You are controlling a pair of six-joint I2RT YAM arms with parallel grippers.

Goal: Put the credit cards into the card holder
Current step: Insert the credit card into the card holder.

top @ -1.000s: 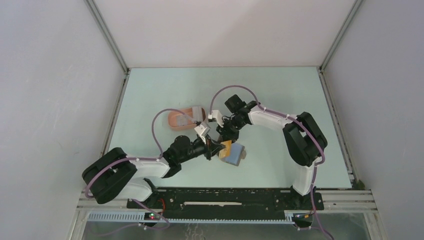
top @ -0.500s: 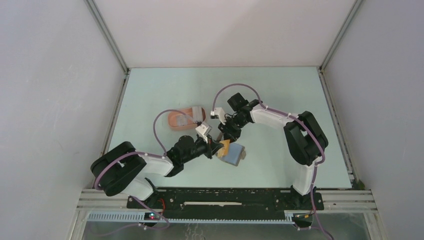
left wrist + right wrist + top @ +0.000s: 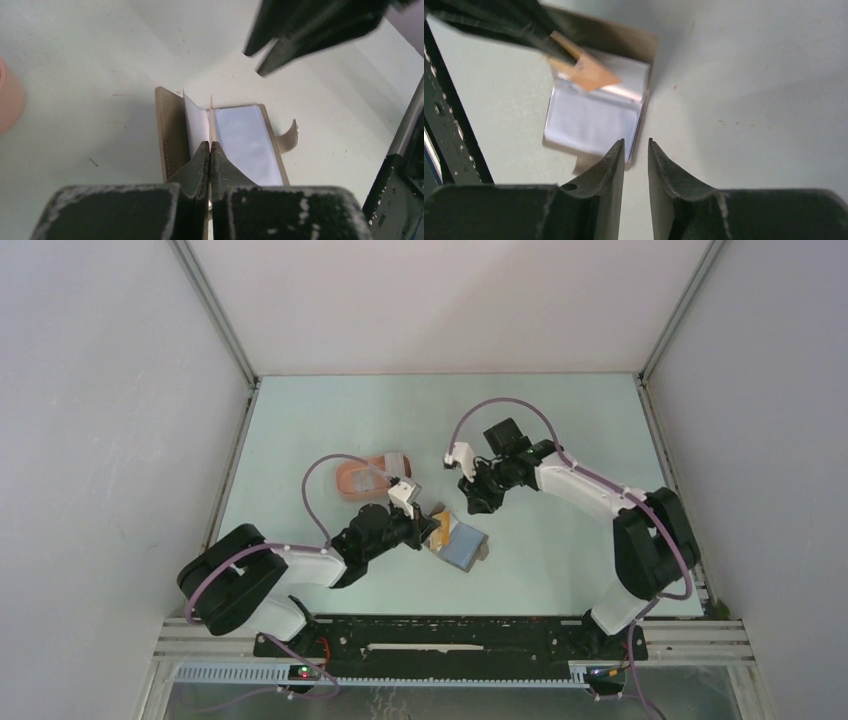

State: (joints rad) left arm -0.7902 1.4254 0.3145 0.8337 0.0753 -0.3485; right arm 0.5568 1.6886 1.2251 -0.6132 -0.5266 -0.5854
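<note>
From above, the left pincer (image 3: 431, 533) is clenched on an orange card (image 3: 442, 523) over the open wallet (image 3: 463, 549). The pink tray (image 3: 350, 483) sits just behind, contents unclear. Left wrist: the card stands edge-on above clear sleeves (image 3: 245, 140). Right wrist: the right pincer (image 3: 635, 143) is slightly parted, holding nothing.

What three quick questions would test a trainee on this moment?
1. True or false: the left jaws are shut on an orange card.
2. What lies under that card? A) pink tray B) open wallet C) bare table
3. What do the right jaws hold?

Key: 1 true, the card stands on edge between them. 2 B. 3 nothing; they stand slightly apart, off to the wallet's side.
</note>
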